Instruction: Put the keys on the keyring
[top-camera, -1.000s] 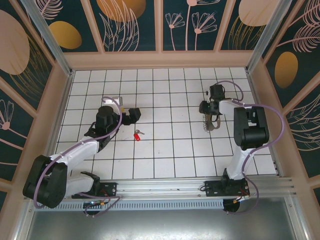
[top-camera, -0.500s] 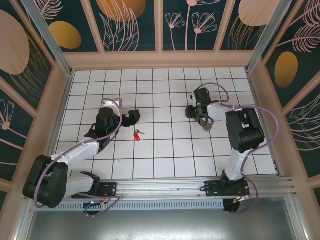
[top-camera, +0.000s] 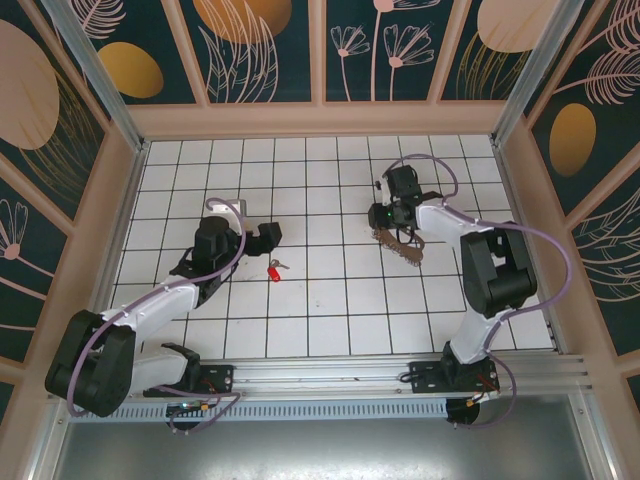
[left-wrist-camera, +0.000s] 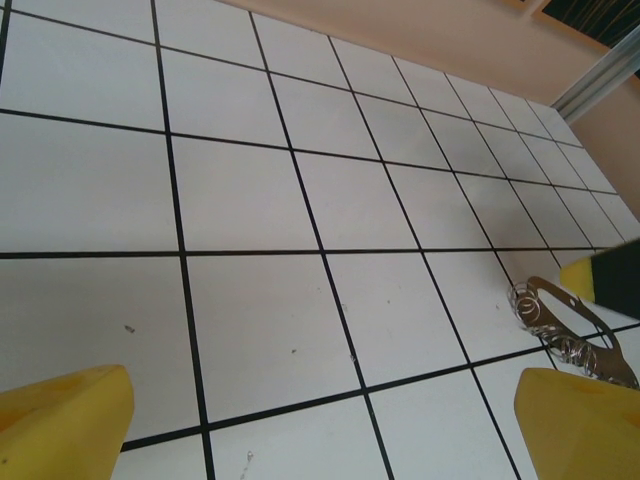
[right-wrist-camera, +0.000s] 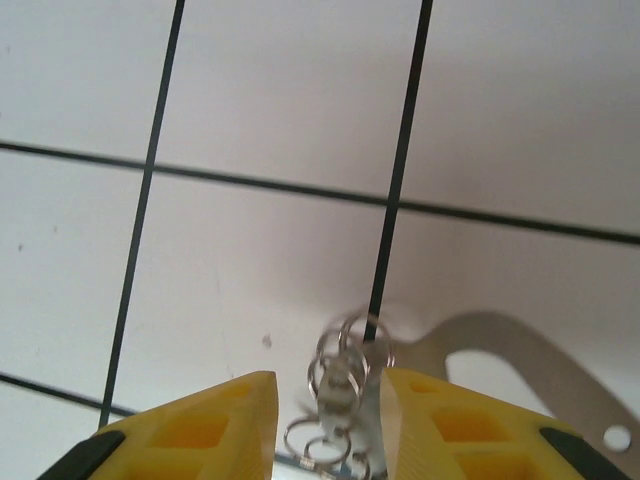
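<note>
Overhead gives me the key (top-camera: 274, 270) just near of the left gripper (top-camera: 266, 233), jaws spread — right wrist adds detail: right gripper (right-wrist-camera: 328, 388) pinching the keyring (right-wrist-camera: 345, 350) rings.

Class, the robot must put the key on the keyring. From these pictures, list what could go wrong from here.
1. The right gripper holds the tan strap keyring by its small silver rings; that thin hold could slip, and the loose strap may swing.
2. The small red-headed metal key lies flat on the white tiled table beside the open left gripper; its fingers may push it along rather than lift it.
</note>
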